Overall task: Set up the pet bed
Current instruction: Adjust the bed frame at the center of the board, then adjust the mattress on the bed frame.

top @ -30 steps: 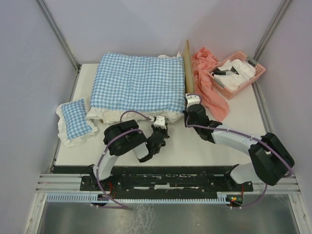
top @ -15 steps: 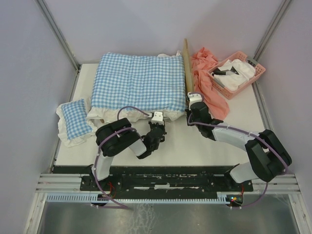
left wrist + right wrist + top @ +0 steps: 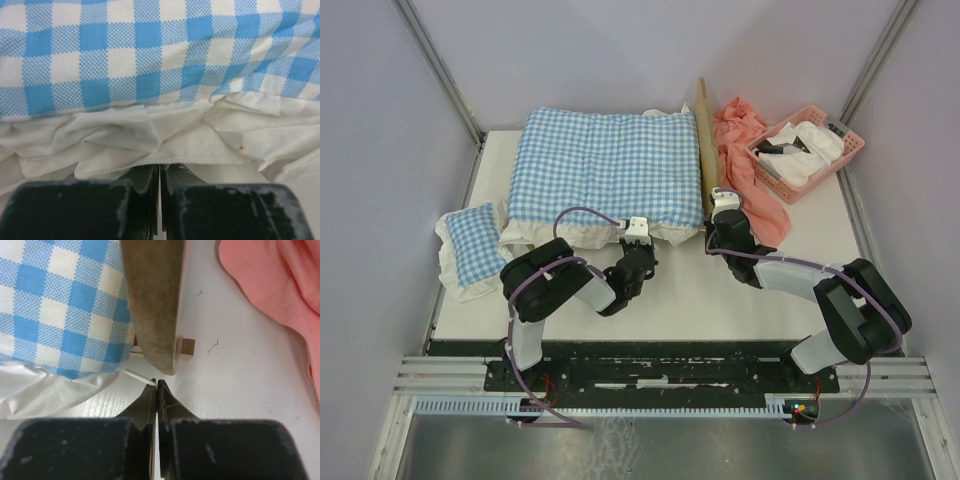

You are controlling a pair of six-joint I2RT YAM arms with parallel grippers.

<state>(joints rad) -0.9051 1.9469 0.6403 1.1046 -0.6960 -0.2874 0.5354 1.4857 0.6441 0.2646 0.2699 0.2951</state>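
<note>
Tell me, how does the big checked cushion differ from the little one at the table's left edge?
The big cushion is far larger than the little cushion. The big cushion lies square mid-table; the little cushion sits skewed at the far left. Both are blue-and-white checked with white frills.

Lab rig, plain walls (image 3: 620, 50), aluminium rails (image 3: 450, 381)

White table (image 3: 690, 300) between plain lilac walls (image 3: 620, 50), grey corner posts (image 3: 440, 70)

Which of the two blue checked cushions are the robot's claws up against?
The big cushion: the left gripper and right gripper sit shut at its near frilled edge. The small cushion lies apart, far left.
</note>
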